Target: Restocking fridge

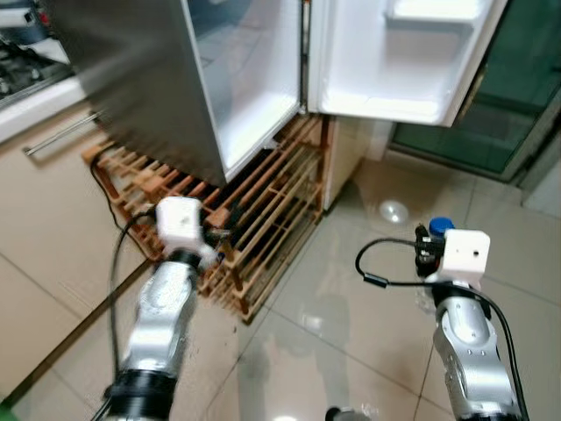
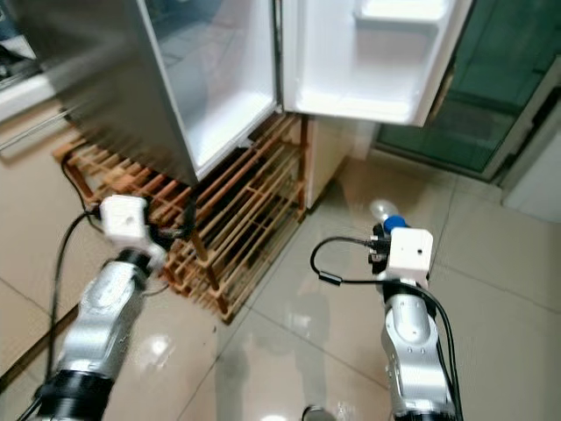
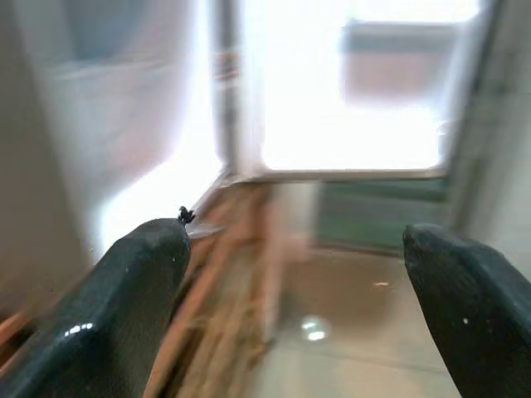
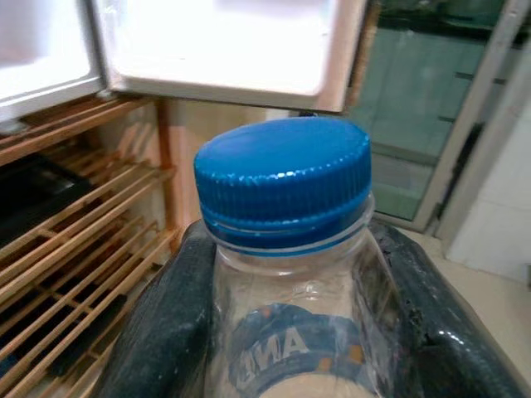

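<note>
My right gripper (image 4: 290, 332) is shut on a clear plastic bottle (image 4: 290, 340) with a blue cap (image 4: 282, 178); the cap (image 1: 441, 225) pokes out above the wrist over the tiled floor. The left gripper (image 3: 299, 307) is open and holds nothing, its two black fingers (image 3: 124, 307) spread wide. It hovers near the wooden rack (image 1: 263, 219) under the fridge. The fridge (image 1: 228, 79) stands ahead with its door swung open. The door (image 1: 403, 53) shows white shelves in it.
A slatted wooden rack (image 2: 237, 210) sits on the floor below the fridge, with a black cable across it. A kitchen counter with a stove (image 1: 22, 74) is at the left. A dark green glass door (image 1: 508, 96) is at the right. Glossy beige tiles (image 1: 333, 307) lie ahead.
</note>
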You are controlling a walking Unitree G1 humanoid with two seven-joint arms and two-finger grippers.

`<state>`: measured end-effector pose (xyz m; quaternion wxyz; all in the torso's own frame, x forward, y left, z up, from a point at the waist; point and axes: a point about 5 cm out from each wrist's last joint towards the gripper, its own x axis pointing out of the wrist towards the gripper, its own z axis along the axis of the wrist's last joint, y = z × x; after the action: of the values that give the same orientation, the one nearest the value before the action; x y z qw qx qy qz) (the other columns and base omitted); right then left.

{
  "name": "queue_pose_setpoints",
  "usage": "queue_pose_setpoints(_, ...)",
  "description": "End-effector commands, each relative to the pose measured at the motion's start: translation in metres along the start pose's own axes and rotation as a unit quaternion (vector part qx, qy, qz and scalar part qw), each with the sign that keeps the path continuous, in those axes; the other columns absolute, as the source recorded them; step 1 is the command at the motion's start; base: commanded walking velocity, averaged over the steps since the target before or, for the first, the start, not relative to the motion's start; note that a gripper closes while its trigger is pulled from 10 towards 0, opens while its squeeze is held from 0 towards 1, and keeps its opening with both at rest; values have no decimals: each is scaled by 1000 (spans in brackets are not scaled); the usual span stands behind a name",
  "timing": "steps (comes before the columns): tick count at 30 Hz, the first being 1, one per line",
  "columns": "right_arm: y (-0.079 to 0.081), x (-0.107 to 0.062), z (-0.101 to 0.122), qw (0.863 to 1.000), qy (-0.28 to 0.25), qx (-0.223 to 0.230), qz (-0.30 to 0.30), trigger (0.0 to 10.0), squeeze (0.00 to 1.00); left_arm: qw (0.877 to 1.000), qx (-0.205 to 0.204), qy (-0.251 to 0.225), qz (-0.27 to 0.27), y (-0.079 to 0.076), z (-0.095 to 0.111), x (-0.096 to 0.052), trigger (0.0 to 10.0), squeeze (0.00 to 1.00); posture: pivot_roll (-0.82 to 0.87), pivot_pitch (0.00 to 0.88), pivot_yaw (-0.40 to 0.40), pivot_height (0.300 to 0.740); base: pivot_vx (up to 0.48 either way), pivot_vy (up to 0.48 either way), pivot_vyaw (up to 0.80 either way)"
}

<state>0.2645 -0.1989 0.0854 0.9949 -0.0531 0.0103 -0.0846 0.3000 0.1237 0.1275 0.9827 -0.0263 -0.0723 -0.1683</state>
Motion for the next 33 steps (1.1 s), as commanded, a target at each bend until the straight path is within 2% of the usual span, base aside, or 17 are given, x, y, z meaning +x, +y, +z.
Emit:
queue_pose_setpoints(1,-5,2,13,999,-34,-1,-13,10000,0,1000,5,-9,-22,-4,5,2,10000,0,-145,0,88,740,412,-240,-775)
queue_pose_setpoints(9,-5,1,15,999,-39,-2,-15,10000,0,1000,-2,-8,-26,-3,7,10,10000,0,-166,0,98,740,415,-121,-772)
queue_pose_setpoints(17,-7,4,14,999,-35,-14,-20,10000,0,998,-41,12,46,14,3,16,10000,0,-169,0,104,740,463,0,0)
queue_pose_setpoints(20,-6,4,13,999,-33,-17,-21,10000,0,997,-48,22,54,16,0,16,10000,0,-174,0,107,740,441,0,0)
queue_pose_setpoints(24,-5,5,14,999,-35,-26,-15,10000,0,995,-60,33,68,18,-4,18,10000,0,-178,0,110,740,350,321,644)
queue_pose_setpoints(28,-7,7,15,999,-36,-24,-21,10000,0,996,-41,31,72,16,-2,24,10000,0,-185,0,107,740,0,187,564)
queue_pose_setpoints(33,-9,8,16,999,-38,-26,-20,10000,0,997,-29,29,67,13,0,26,10000,0,-188,0,104,740,0,0,0)
